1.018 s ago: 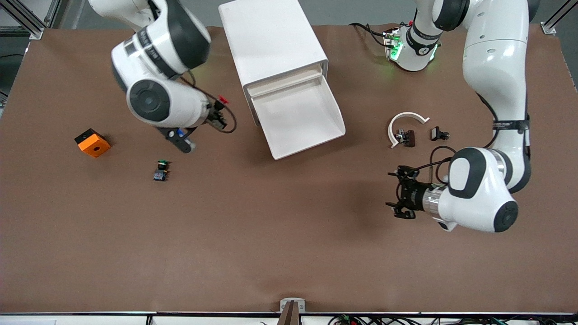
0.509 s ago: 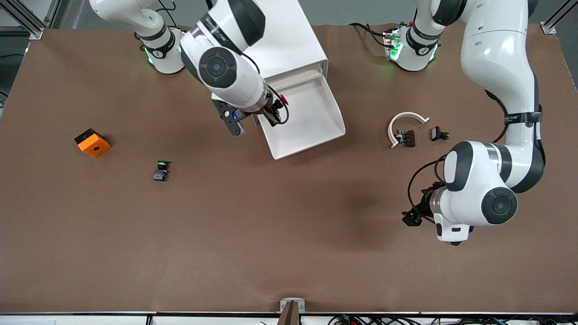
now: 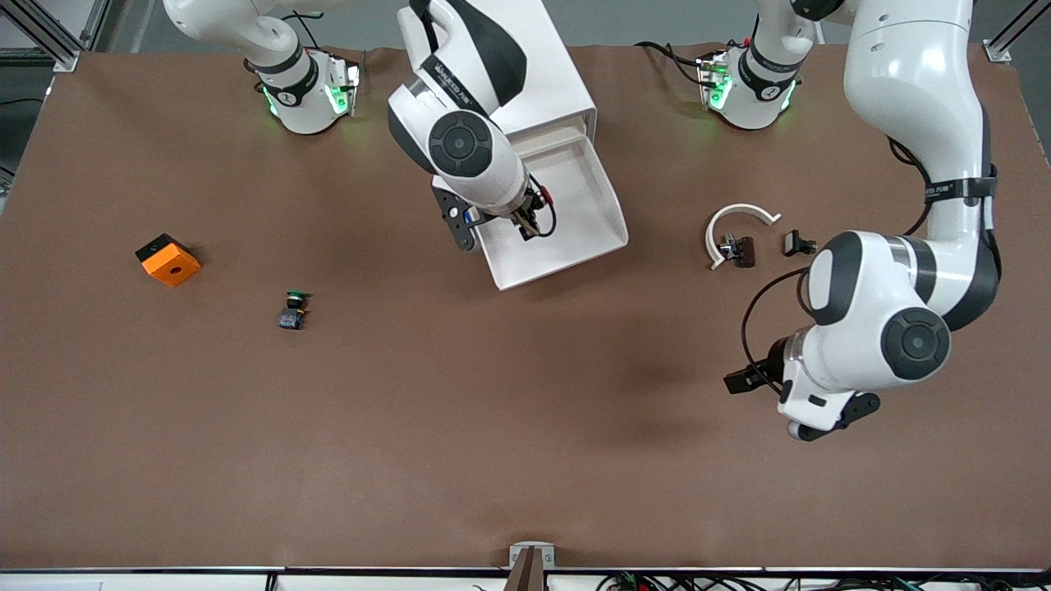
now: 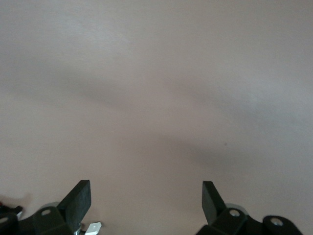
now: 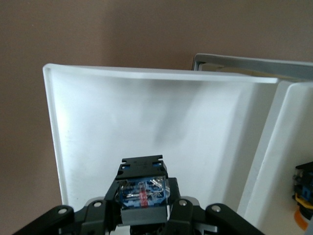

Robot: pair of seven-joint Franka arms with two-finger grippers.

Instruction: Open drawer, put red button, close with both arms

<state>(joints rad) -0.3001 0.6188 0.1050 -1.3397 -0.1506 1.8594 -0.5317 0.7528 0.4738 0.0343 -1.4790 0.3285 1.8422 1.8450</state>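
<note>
Currently on the brown table: an orange cube near the edge at the right arm's end; a green-capped switch nearer mid-table, closer to the front camera than the cube; a white curved piece with two small black parts beside it toward the left arm's end. A white cabinet stands mid-table by the robots' edge, its drawer pulled out, a small black-and-blue part with yellow and orange lying in its rear compartment. The right gripper hangs over the drawer, fingers clamped on the red button, cap showing red in the front view. The left gripper waits over bare tabletop near the left arm's end, fingers spread wide, holding nothing.
</note>
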